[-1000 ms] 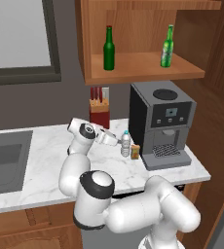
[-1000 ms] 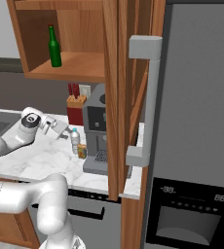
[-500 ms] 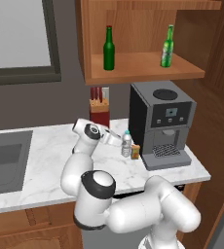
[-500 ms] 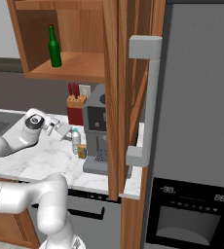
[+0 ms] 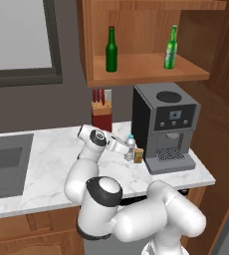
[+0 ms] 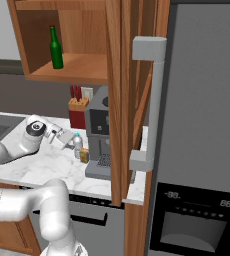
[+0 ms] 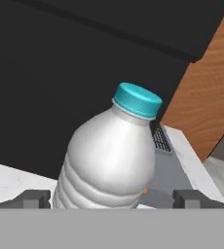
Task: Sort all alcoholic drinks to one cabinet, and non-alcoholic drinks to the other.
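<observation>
The clear ribbed water bottle [image 7: 109,155] with a blue cap [image 7: 137,99] stands upright on the counter beside the coffee machine, and shows as water bottle [image 5: 130,146] and water bottle [image 6: 77,144]. My gripper [image 7: 112,198] is open, with one fingertip [image 7: 33,198] on each side of the bottle's body. From the base views the gripper [image 5: 120,146] reaches in from the bottle's left. Two green beer bottles, one dark [image 5: 111,50] and one bright [image 5: 171,48], stand on the shelf of the wide wooden cabinet [image 5: 146,69]. The dark bottle [image 6: 55,48] also shows from the right.
A black coffee machine [image 5: 166,124] stands right behind the water bottle, with a small orange item [image 5: 138,154] at its foot. A knife block [image 5: 101,112] is at the wall and a sink [image 5: 2,164] to the left. A tall wooden door [image 6: 118,100] and a grey fridge [image 6: 202,150] stand at the right.
My hand has moved right along the counter, up to the water bottle. Its jaws stayed open. Both green bottles stayed in place.
</observation>
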{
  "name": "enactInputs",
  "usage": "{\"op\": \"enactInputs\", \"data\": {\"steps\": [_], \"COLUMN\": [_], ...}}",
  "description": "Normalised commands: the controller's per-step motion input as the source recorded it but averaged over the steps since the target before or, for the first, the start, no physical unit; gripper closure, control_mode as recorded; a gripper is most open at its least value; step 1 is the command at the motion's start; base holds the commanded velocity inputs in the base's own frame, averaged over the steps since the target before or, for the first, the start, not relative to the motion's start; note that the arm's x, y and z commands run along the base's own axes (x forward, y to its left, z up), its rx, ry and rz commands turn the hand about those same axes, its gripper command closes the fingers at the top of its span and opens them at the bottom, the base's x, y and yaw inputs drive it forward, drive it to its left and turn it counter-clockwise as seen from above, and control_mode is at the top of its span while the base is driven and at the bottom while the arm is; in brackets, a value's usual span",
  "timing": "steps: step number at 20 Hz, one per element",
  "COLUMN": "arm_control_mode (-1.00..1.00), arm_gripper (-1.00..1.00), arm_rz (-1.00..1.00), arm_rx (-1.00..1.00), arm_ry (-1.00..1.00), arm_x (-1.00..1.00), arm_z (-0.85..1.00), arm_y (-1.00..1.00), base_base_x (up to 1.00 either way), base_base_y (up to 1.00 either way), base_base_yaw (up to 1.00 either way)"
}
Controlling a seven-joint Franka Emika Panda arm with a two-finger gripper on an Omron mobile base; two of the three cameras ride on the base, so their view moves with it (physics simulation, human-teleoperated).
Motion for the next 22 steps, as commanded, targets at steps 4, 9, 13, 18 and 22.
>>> {"op": "enactInputs", "data": {"steps": [4, 9, 13, 18, 22], "arm_control_mode": [-1.00, -1.00, -1.00, -1.00, -1.00], "arm_gripper": [-1.00, -1.00, 1.00, 1.00, 1.00], "arm_rz": [0.00, 0.00, 0.00, 0.00, 0.00], "arm_rx": [0.00, -0.01, -0.02, -0.01, -0.01], "arm_ry": [0.00, 0.00, 0.00, 0.01, 0.00], "arm_x": [-0.16, -0.01, 0.03, 0.11, 0.00], "arm_z": [0.00, 0.00, 0.00, 0.02, 0.25], "arm_y": [-0.14, -0.02, 0.00, 0.02, 0.18], "base_base_x": [0.00, 0.00, 0.00, 0.00, 0.00], "base_base_y": [0.00, 0.00, 0.00, 0.00, 0.00], "base_base_yaw": [0.00, 0.00, 0.00, 0.00, 0.00]}}
